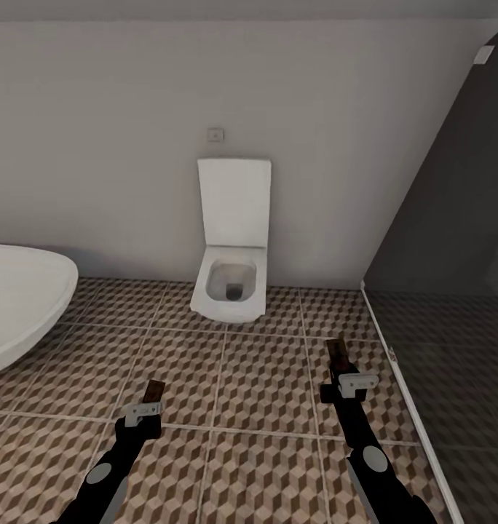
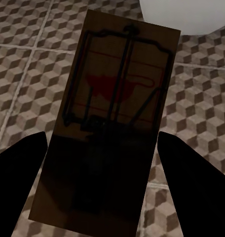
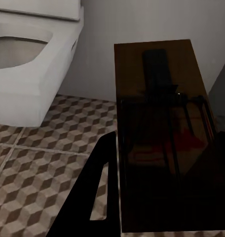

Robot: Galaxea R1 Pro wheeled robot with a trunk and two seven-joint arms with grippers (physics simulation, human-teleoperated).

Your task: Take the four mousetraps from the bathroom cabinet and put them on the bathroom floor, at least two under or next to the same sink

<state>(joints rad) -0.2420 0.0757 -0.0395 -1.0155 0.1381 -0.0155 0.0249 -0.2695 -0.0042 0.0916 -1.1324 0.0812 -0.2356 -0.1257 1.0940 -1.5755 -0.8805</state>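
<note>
two mousetraps, one (image 2: 112,123) clamped in the left gripper (image 1: 148,405), one (image 3: 164,138) in the right gripper (image 1: 344,371).

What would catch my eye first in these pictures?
Probably the white toilet with its lid up, against the far wall in the middle. Then the cube-patterned floor, and the two black arms over it, the left gripper and right gripper each holding a mousetrap.

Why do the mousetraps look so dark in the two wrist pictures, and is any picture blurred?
Left wrist view: the mousetrap is shaded, though its wire and red print stay readable. Right wrist view: the other mousetrap is darker still, its details faint. Head view: evenly lit, slightly soft, no glare on the bathroom floor.
</note>
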